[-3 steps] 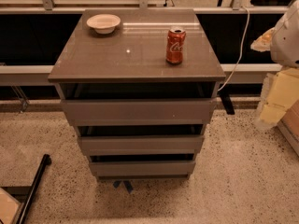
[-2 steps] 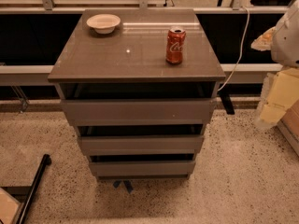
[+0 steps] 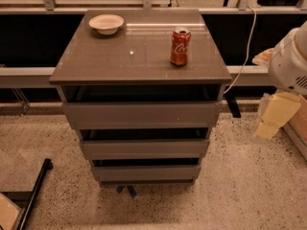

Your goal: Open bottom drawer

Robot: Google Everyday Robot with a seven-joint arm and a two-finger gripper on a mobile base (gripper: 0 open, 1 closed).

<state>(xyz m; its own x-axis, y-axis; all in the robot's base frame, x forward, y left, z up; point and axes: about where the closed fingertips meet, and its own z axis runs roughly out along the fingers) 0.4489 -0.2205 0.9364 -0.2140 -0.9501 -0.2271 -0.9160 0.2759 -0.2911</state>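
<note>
The grey-brown cabinet stands in the middle of the camera view with three handleless drawer fronts. The bottom drawer is the lowest and shortest panel, just above the floor, with a dark gap above it. The middle drawer front and the taller top drawer front sit above it. My gripper hangs at the right edge of the view on a white arm. It is to the right of the cabinet above the top drawer's height and apart from it.
A red soda can and a white bowl stand on the cabinet top. A white cable hangs at the back right. A black bar lies on the speckled floor at the lower left. A blue mark shows under the cabinet.
</note>
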